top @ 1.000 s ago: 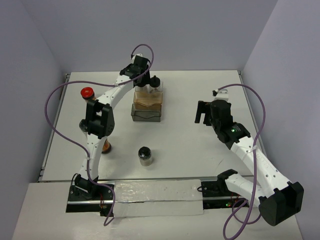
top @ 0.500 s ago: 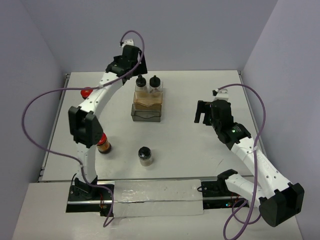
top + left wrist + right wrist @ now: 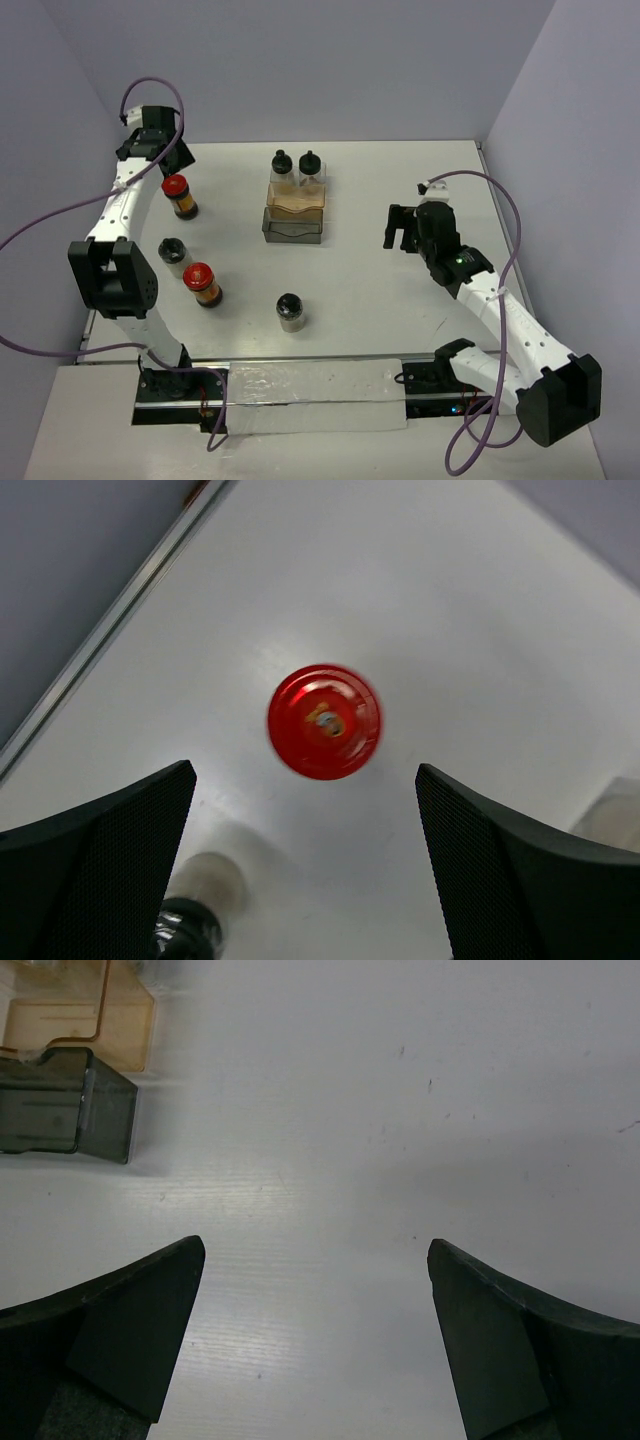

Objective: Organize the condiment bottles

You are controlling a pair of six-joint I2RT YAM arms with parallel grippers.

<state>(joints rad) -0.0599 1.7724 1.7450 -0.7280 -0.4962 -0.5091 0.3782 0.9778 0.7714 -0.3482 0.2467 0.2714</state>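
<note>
I have the left gripper [image 3: 305, 775] angled over the red-capped bottle [image 3: 324, 721] far left of the tray [image 3: 294, 228], jaws wide either side of it, empty — lined up for a grab, I'd judge. Two black-capped bottles [image 3: 282, 166] stand in the tray's far end; another red one [image 3: 202, 283] and two black ones [image 3: 173, 252] sit loose, left of or nearer than the tray. Right gripper [image 3: 315, 1250] idles right of the tray, jaws wide, holding nothing — plain white tabletop [image 3: 380, 300], bare lilac-grey walls [image 3: 300, 60].
</note>
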